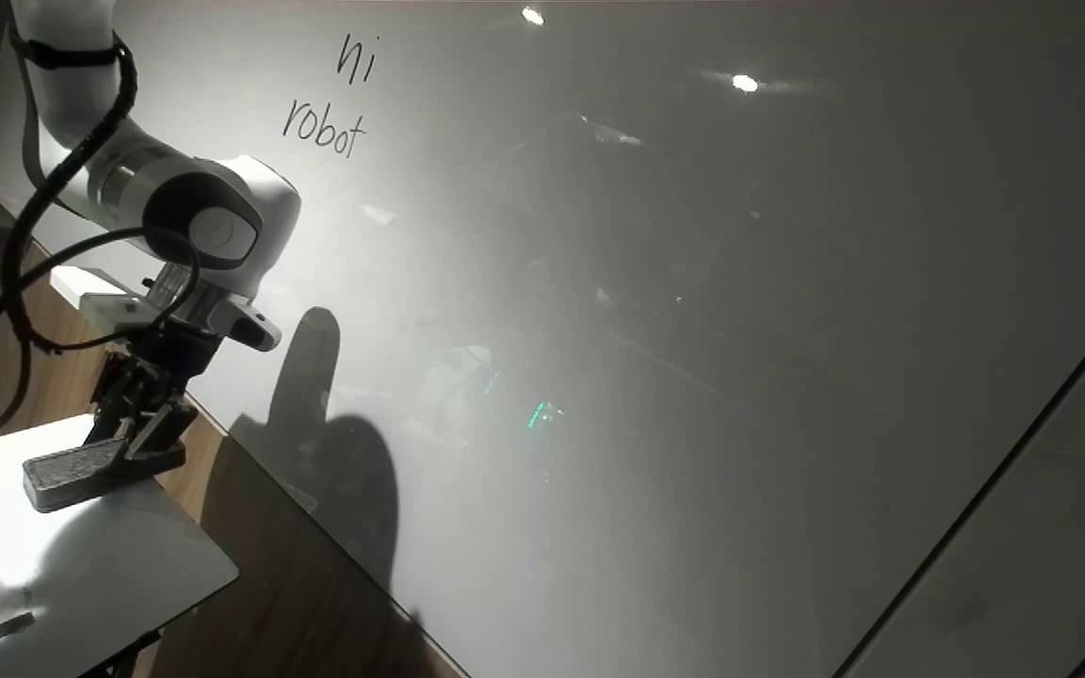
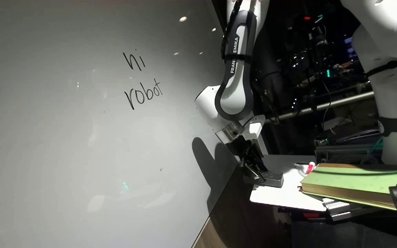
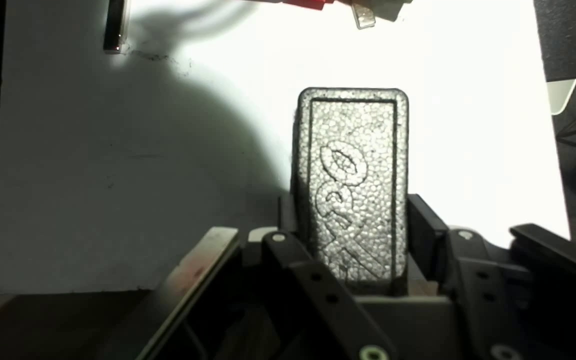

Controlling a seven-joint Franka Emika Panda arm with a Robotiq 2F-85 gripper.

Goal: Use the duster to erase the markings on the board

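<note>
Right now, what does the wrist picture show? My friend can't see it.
A black gripper holds a grey duster by its long sides. Behind it is a white table, part bright, part shadowed.

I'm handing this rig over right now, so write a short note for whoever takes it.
Claw: shut on the duster, across its width.
Duster: at the edge of the white table nearest the board; can't tell if it's lifted clear.
Markings: "hi" and "robot" both legible on the board.
Done: duster gripped.
Left: take it to the board, wipe both words away.
</note>
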